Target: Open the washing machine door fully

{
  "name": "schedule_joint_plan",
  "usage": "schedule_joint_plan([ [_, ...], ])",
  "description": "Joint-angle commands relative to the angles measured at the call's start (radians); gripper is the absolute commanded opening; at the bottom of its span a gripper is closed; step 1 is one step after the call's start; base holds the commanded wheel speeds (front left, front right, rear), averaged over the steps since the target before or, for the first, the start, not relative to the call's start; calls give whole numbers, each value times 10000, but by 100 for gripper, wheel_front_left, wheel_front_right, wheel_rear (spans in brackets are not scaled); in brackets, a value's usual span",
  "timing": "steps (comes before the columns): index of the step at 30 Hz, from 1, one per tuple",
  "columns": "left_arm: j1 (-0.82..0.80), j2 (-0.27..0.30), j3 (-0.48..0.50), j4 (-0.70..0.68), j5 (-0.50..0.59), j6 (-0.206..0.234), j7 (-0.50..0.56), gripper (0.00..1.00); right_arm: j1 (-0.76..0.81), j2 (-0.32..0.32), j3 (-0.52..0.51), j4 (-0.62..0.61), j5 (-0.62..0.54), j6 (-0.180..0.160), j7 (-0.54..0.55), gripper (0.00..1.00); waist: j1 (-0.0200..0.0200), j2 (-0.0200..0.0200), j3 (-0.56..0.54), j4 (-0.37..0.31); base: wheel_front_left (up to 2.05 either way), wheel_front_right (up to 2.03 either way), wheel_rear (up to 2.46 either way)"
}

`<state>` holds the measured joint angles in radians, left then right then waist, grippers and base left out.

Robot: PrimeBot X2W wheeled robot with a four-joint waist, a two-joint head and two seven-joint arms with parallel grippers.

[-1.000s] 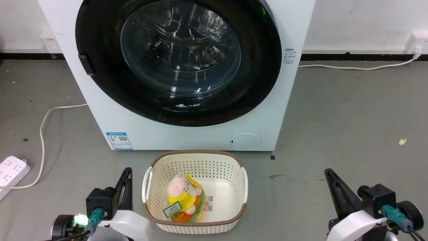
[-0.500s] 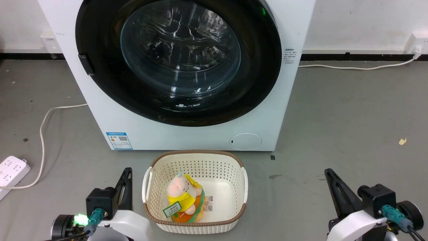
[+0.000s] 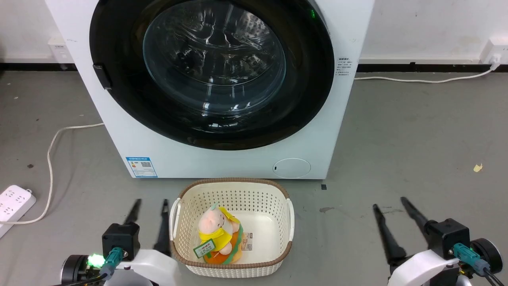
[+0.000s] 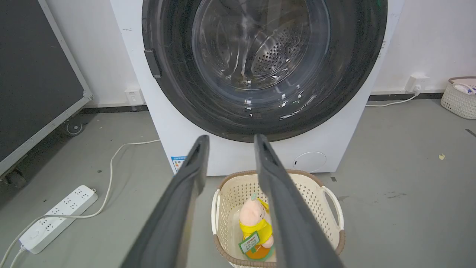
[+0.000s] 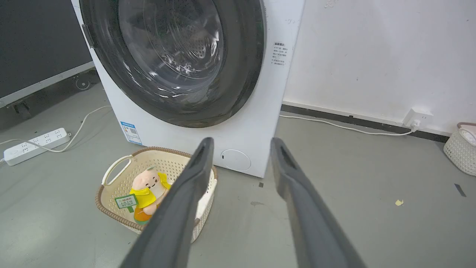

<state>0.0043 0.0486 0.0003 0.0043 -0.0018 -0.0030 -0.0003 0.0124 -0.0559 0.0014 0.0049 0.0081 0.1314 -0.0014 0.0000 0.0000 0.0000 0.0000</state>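
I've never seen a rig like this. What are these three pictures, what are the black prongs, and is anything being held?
A two-armed wheeled robot faces a white washing machine. One picture comes from a camera on its head, looking down; the other two from cameras on its wrists, each looking along that arm's two dark fingers. Those pairs are its pincers: the left pincer and the right pincer, both open, holding nothing. The round black washing machine door looks shut. On the grey floor stands a cream basket with a plush toy inside; a white power strip lies to the left.
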Motion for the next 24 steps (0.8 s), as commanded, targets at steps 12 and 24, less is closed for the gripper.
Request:
schedule_joint_plan([
  [12,24,1,-123,65,-69,60,-236,100,15,5,-57,45,210,-1,-235,100,0,0,-45,-15,0,0,0],
  [24,17,3,-279,108,-111,119,-487,100,-129,-15,-42,141,565,-1,-485,100,0,0,21,-18,0,0,0],
])
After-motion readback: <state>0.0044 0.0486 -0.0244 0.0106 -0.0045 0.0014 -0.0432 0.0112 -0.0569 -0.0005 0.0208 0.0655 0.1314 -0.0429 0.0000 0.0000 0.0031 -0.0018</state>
